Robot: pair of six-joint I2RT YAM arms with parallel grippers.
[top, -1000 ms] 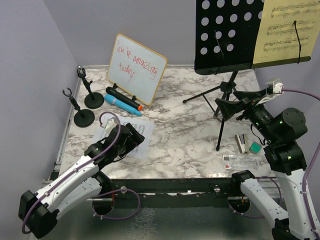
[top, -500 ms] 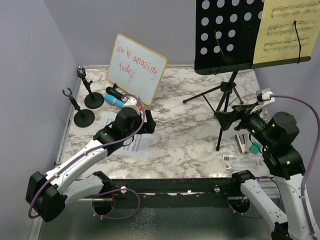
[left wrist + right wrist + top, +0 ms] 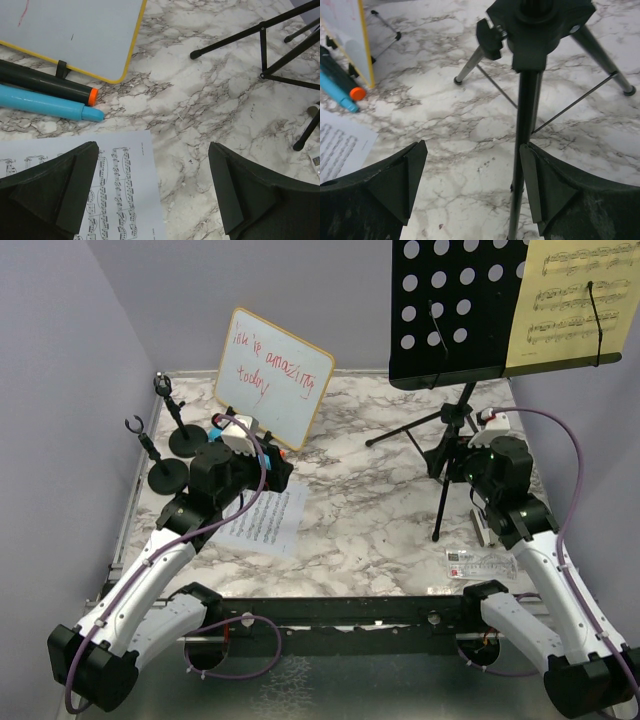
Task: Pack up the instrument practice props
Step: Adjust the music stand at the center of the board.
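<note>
The tall black perforated tripod music desk (image 3: 455,310) stands at the far right of the grey-veined marble table (image 3: 370,520), with a yellow sheet of music (image 3: 575,300) strapped on its right half. The right gripper (image 3: 472,160) sits by the tripod hub, jaws apart, with the black post (image 3: 525,125) close beside one finger (image 3: 560,195); whether they touch cannot be told.

A white sheet of music (image 3: 262,520) lies flat at the near left. The left gripper (image 3: 154,165) hovers over its right edge, spread wide and holding nothing. Just beyond, a black microphone with an orange tip (image 3: 45,85) and a blue microphone (image 3: 45,104) lie side by side at the foot of the wood-framed whiteboard (image 3: 272,375). Two small black round-based mic holders (image 3: 187,438) stand upright at the far left. A clear ruler (image 3: 480,562) lies at the near right.
</note>
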